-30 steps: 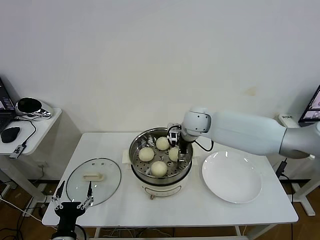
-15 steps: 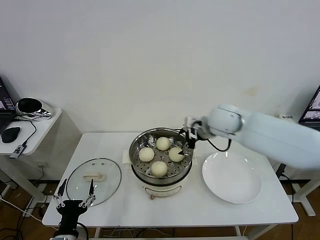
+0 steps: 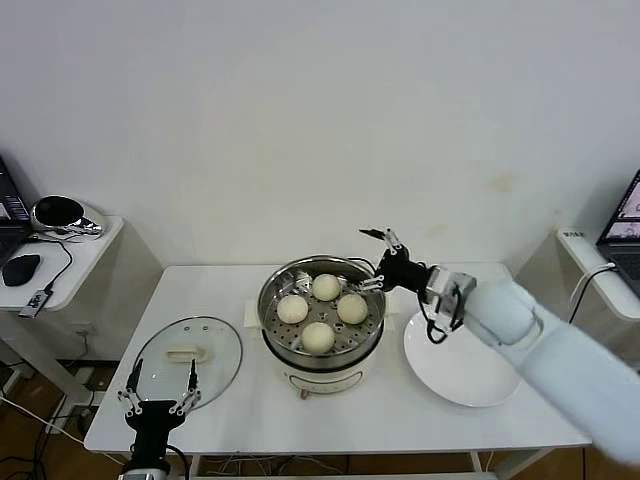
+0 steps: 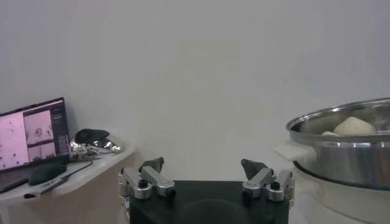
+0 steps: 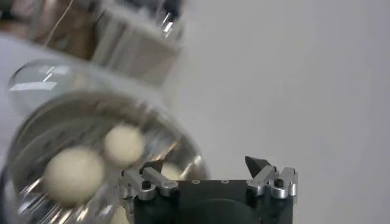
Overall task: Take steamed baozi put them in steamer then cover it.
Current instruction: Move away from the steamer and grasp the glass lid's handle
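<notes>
Buns (image 3: 320,308): four, cream-white, all in the steamer (image 3: 300,350) at table (image 3: 400,410) centre, set at 12, 3, 6 and 9 o'clock on its tray. Right claw (image 3: 375,259) released, empty, raised just off the steamer rim at 2 o'clock. Plate (image 3: 464,354) bare, at 3 o'clock of the steamer. Glass lid (image 3: 187,361) flat on the table at 9 o'clock. Left claw (image 3: 159,386) released, empty, at the lid's near edge.

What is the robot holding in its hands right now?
Nothing. The right gripper is open and empty above the steamer, and the left gripper is open and empty near the cover.
</notes>
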You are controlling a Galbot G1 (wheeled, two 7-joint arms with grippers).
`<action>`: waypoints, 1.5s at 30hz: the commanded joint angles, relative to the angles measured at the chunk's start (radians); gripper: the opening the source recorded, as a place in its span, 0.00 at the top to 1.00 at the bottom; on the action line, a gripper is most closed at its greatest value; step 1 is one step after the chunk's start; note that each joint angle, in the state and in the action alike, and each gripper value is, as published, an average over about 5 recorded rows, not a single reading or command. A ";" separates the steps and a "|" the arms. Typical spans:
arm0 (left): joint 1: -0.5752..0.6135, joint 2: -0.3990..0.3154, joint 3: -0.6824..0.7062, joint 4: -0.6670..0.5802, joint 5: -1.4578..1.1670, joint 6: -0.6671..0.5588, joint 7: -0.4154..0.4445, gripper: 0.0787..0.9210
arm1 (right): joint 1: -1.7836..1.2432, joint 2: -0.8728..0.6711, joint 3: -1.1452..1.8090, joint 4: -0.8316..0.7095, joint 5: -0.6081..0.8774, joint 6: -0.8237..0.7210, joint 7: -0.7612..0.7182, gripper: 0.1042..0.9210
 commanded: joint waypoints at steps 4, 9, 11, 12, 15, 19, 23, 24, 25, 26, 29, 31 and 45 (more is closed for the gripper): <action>-0.073 0.007 0.015 0.115 0.523 -0.047 -0.089 0.12 | -0.793 0.557 0.951 0.065 -0.280 0.443 0.014 0.12; -0.095 0.084 -0.014 0.164 0.768 -0.021 -0.087 0.12 | -0.862 0.657 0.999 0.129 -0.206 0.396 0.055 0.12; -0.086 0.134 -0.030 0.184 0.852 0.009 -0.065 0.12 | -0.894 0.669 1.015 0.143 -0.196 0.383 0.085 0.12; -0.079 0.159 -0.035 0.193 0.885 0.027 -0.050 0.12 | -0.907 0.673 1.026 0.148 -0.195 0.376 0.099 0.12; -0.062 0.221 -0.040 0.230 0.992 0.070 0.000 0.12 | -0.937 0.683 1.067 0.160 -0.186 0.349 0.137 0.12; -0.106 0.257 -0.030 0.325 1.162 0.079 0.023 0.12 | -0.959 0.690 1.104 0.162 -0.162 0.307 0.182 0.12; -0.187 0.260 -0.007 0.416 1.259 0.064 0.025 0.12 | -0.968 0.693 1.121 0.158 -0.139 0.262 0.213 0.12; -0.208 0.261 0.001 0.434 1.266 0.064 0.028 0.12 | -0.969 0.694 1.123 0.156 -0.138 0.257 0.217 0.12; -0.231 0.262 0.009 0.453 1.273 0.065 0.033 0.12 | -0.969 0.694 1.126 0.153 -0.139 0.255 0.219 0.12; -0.257 0.262 0.015 0.472 1.278 0.066 0.039 0.12 | -0.970 0.695 1.127 0.151 -0.140 0.253 0.221 0.12; -0.334 0.264 0.027 0.522 1.289 0.074 0.057 0.12 | -0.973 0.698 1.129 0.148 -0.145 0.253 0.219 0.12; -0.375 0.268 0.031 0.543 1.288 0.079 0.069 0.12 | -0.976 0.701 1.130 0.146 -0.153 0.259 0.215 0.12; -0.493 0.287 0.060 0.615 1.245 0.079 0.102 0.12 | -0.990 0.734 1.132 0.126 -0.182 0.292 0.222 0.12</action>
